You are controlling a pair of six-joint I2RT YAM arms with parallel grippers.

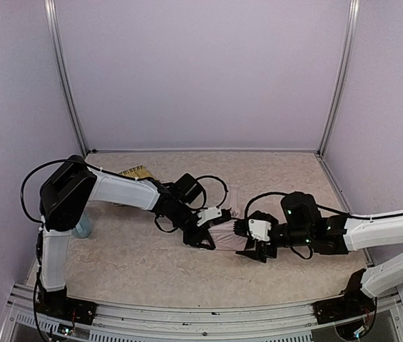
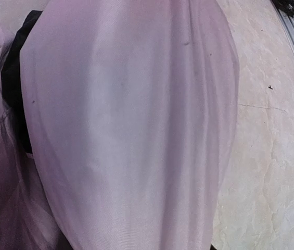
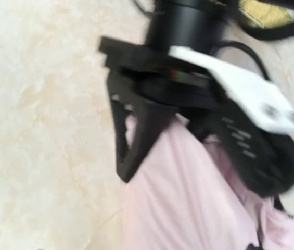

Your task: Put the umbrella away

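Observation:
The umbrella (image 1: 227, 235) lies folded on the table between my two grippers, a pale pink bundle. In the left wrist view its pink fabric (image 2: 126, 130) fills most of the frame, with black lining at the left edge, and it hides my own fingers. In the blurred right wrist view my left gripper (image 3: 199, 177) straddles the pink fabric (image 3: 188, 208), one black finger on each side, closed on the bundle. From above, my left gripper (image 1: 202, 239) is at the umbrella's left end. My right gripper (image 1: 257, 251) is at its right end, fingers in view.
A woven bamboo tray (image 1: 137, 172) lies at the back left, partly behind my left arm, and also shows at the top of the right wrist view (image 3: 264, 13). Bare marbled table (image 2: 271, 146) lies beside the umbrella. Pale walls close in the back and both sides.

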